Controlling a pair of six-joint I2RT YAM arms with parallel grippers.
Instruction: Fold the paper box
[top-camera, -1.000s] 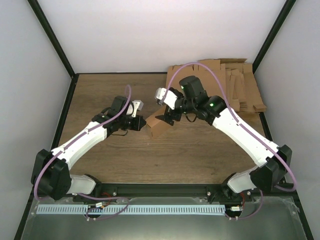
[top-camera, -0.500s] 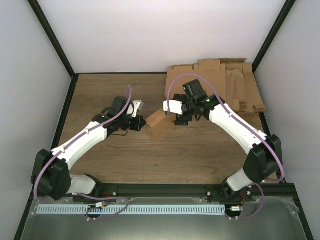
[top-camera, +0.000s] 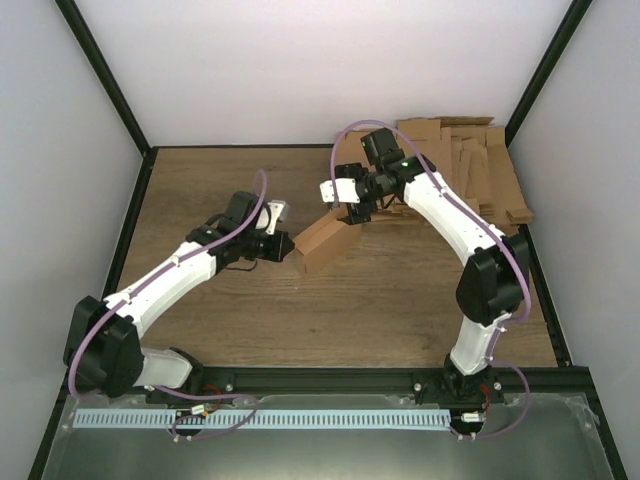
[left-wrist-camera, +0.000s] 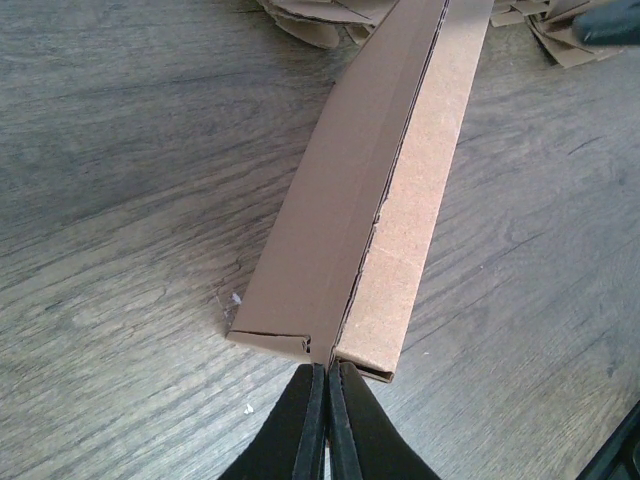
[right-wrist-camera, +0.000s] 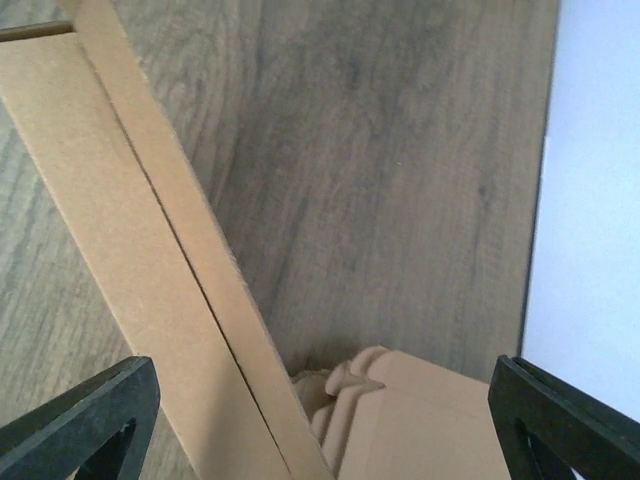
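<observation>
Paper box (top-camera: 325, 243), left gripper (left-wrist-camera: 327, 400) closed at its end, right gripper (right-wrist-camera: 320, 415) spread (blank pile (top-camera: 480, 170) beside)

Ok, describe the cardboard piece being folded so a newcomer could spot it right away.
On the wooden table, look near the middle. The paper box is the long narrow brown shape with one end at the shut tips of the left gripper. Unlike the flat blanks piled in the far right corner, it lies alone, folded up.

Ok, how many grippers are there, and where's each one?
2. The left gripper is shut at the paper box's left end; the right gripper hangs open over its other end, near the cardboard pile.
</observation>
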